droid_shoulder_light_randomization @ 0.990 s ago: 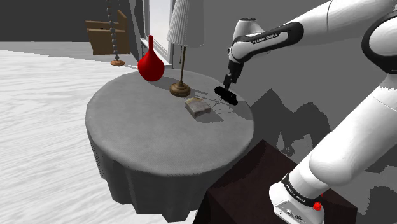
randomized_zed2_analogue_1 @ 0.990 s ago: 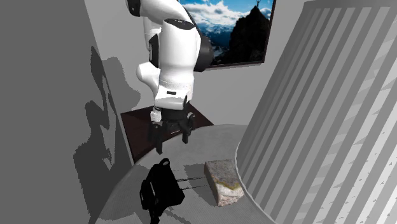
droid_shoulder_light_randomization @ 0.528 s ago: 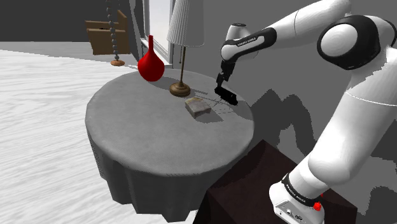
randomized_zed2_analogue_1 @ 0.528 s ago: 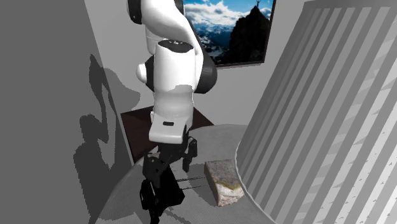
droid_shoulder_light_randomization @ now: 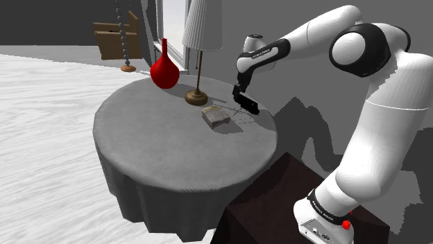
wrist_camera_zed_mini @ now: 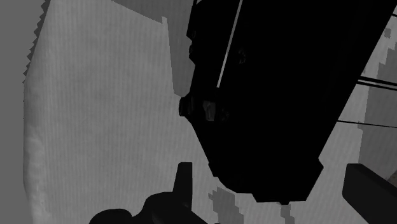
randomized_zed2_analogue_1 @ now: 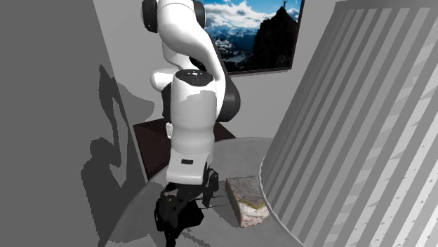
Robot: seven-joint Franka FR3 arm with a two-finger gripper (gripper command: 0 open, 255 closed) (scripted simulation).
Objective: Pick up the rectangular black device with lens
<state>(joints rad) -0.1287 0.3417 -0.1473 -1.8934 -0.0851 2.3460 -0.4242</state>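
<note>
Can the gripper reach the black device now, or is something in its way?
Probably yes. The open gripper hangs just above the black device, one finger on each side of it; the stone lies apart.

The arm's forearm (droid_shoulder_light_randomization: 266,50) reads "FRANKA EMIKA".

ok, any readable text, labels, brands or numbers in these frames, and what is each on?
Dark band on the white arm's forearm: white lettering, too small to read.
Dark ring at the arm's base: white lettering, too small to read.
Rectangular black device with lens: no marking visible.
Framed mountain picture on the wall: no text.
</note>
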